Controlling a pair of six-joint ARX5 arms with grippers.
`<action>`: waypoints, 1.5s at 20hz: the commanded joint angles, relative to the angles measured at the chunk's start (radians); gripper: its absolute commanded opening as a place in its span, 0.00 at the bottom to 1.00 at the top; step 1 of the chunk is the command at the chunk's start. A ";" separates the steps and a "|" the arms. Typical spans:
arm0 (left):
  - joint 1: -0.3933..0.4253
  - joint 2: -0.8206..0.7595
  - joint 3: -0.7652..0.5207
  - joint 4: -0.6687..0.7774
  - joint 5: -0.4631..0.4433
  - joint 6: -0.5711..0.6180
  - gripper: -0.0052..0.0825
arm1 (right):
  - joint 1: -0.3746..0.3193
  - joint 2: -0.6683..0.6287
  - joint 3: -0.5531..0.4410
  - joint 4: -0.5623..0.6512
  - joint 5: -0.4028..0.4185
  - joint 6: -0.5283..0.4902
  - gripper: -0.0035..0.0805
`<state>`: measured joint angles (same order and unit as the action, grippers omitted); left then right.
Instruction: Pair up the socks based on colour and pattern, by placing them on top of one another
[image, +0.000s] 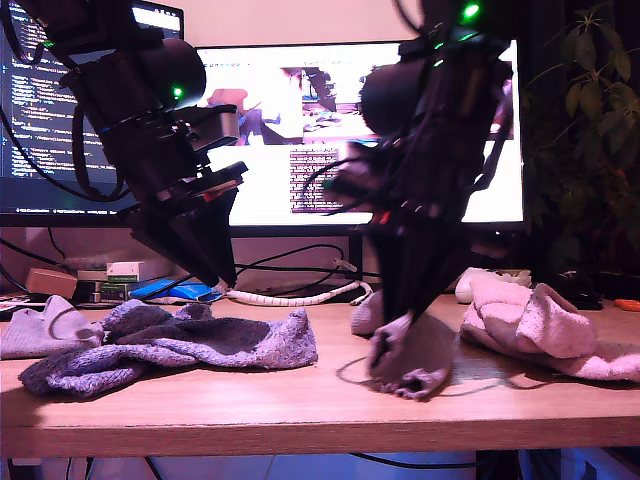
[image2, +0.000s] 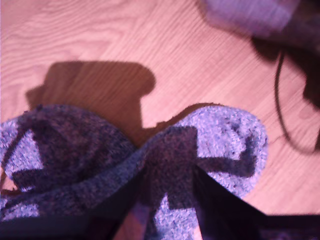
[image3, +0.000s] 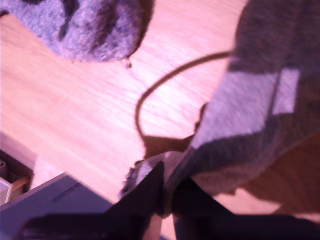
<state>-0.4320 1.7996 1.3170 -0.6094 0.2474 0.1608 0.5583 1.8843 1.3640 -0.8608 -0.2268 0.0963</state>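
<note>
Only one gripper holds cloth: your first gripper (image2: 167, 220) hovers over the speckled sock (image2: 150, 165), your second gripper (image3: 167, 200) grips only the grey sock's (image3: 250, 115) edge, which could slip free

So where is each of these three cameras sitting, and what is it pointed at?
Exterior view: low at the table's front edge, facing the monitors; shows both arms, socks.
First wrist view: rides my first end effector, looking down at the speckled blue-purple sock it hovers over; dark fingers show.
Second wrist view: rides my second end effector, looking down at the grey sock it grips; fingers show.
Shared: both wrist views and the exterior view show the blue-purple sock and the wooden tabletop.
</note>
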 joint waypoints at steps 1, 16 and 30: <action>-0.003 0.005 -0.021 -0.008 0.008 0.003 0.30 | -0.002 0.019 -0.014 0.005 0.001 -0.013 0.39; -0.003 0.000 -0.021 -0.018 0.032 0.005 0.19 | -0.038 0.013 0.248 -0.111 0.062 -0.066 0.35; 0.220 -0.107 -0.022 -0.085 -0.020 0.022 0.04 | -0.042 -0.045 0.161 0.024 0.078 -0.124 0.03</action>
<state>-0.2268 1.6890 1.3163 -0.6865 0.2276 0.1795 0.5121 1.8732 1.5616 -0.8394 -0.1490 -0.0242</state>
